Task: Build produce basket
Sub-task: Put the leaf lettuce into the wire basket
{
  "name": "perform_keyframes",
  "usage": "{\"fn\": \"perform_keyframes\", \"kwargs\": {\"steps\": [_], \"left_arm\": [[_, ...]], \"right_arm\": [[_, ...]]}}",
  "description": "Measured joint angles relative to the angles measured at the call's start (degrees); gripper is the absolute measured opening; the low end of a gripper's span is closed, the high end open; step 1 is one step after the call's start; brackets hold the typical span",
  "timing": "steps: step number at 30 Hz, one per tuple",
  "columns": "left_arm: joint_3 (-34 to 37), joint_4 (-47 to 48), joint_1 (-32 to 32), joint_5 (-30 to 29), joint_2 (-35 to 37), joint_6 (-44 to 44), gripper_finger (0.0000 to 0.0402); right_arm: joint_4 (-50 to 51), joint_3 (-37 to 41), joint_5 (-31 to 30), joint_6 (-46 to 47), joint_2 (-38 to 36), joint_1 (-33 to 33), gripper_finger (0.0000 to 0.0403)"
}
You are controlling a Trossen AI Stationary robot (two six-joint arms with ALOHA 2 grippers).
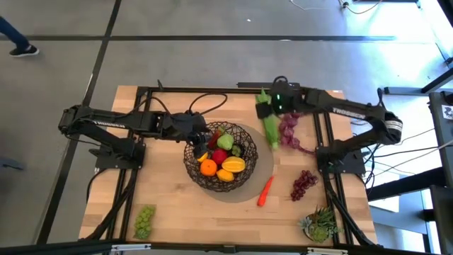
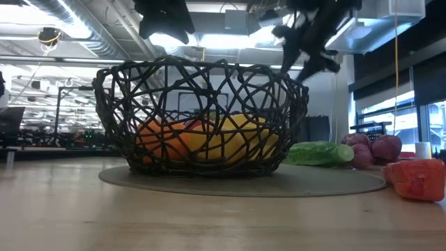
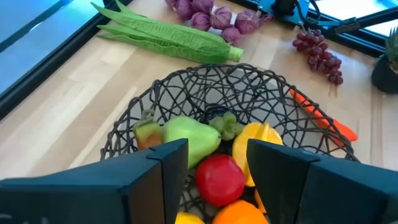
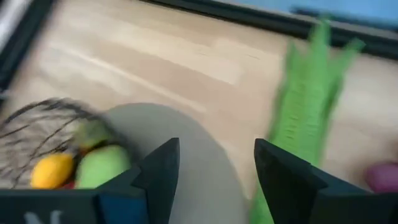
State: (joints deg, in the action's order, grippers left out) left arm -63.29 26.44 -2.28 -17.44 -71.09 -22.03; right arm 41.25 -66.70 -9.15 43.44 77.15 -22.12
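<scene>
The dark wire basket (image 1: 221, 157) sits on its grey mat (image 1: 263, 170) mid-table and holds an orange (image 1: 208, 168), a yellow fruit (image 1: 233, 165), a red apple (image 3: 219, 179) and a green fruit (image 3: 189, 138). My left gripper (image 3: 217, 155) hovers open over the basket's left rim (image 1: 191, 145), empty, with the red apple below the gap. My right gripper (image 4: 217, 158) is open and raised above the table by the far end of the long green stalk (image 1: 270, 122), which lies flat right of the basket. The stalk (image 4: 305, 118) passes beside one finger, apart from it.
A string of purple bulbs (image 1: 290, 132) lies right of the stalk. Purple grapes (image 1: 304, 184) and a carrot (image 1: 265, 190) lie near the mat's right edge. Green grapes (image 1: 145, 221) sit at the near left, and a succulent plant (image 1: 322, 225) at the near right corner.
</scene>
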Motion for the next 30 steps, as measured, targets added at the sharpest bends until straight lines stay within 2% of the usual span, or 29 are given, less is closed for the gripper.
{"fn": "perform_keyframes", "kwargs": {"steps": [4, 9, 15, 22, 30], "left_arm": [[0.0, -0.1, 0.0, 0.0, 0.0, -0.2, 0.0153], [0.0, -0.1, 0.0, 0.5, 0.0, -0.3, 0.0153], [0.0, -0.1, 0.0, 0.6, 0.0, -0.3, 0.0153], [0.0, -0.1, 0.0, 1.7, 0.0, -0.3, 0.0153], [0.0, -0.1, 0.0, 2.8, 0.0, -0.3, 0.0153]], "right_arm": [[-0.1, 0.4, 5.1, 0.6, 4.5, -7.9, 0.02], [-2.9, 0.5, 7.3, -2.8, 10.7, -11.9, 0.02], [-8.3, 0.5, 5.7, -3.5, 16.5, -14.5, 0.02], [-8.8, 0.5, 1.5, -3.9, 22.7, -15.8, 0.02], [-8.9, 0.5, -0.2, -6.3, 26.3, -16.1, 0.02]]}}
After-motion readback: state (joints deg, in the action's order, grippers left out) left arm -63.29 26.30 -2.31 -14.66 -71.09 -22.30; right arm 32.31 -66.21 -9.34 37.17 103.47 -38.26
